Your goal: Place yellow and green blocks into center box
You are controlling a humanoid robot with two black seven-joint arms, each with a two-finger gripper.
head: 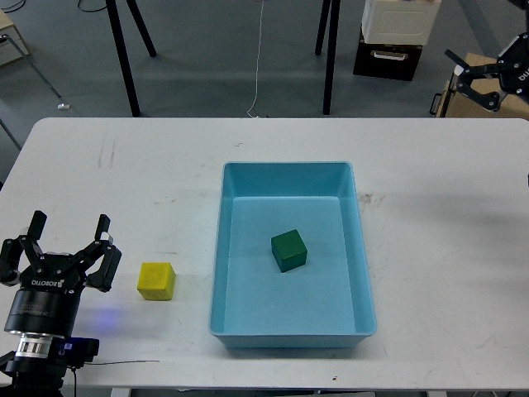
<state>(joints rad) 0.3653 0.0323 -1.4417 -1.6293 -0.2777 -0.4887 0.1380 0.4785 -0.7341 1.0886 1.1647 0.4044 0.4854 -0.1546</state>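
Observation:
A green block lies on the floor of the light blue box at the middle of the white table. A yellow block sits on the table just left of the box. My left gripper is open and empty at the front left, a short way left of the yellow block. My right gripper is high at the far right edge, beyond the table's back edge. Its fingers are spread and hold nothing, and it is partly cut off by the frame.
The white table ends at a back edge with grey floor behind. Black stand legs rise behind it. A cardboard box and a white container on a black crate stand at the back right.

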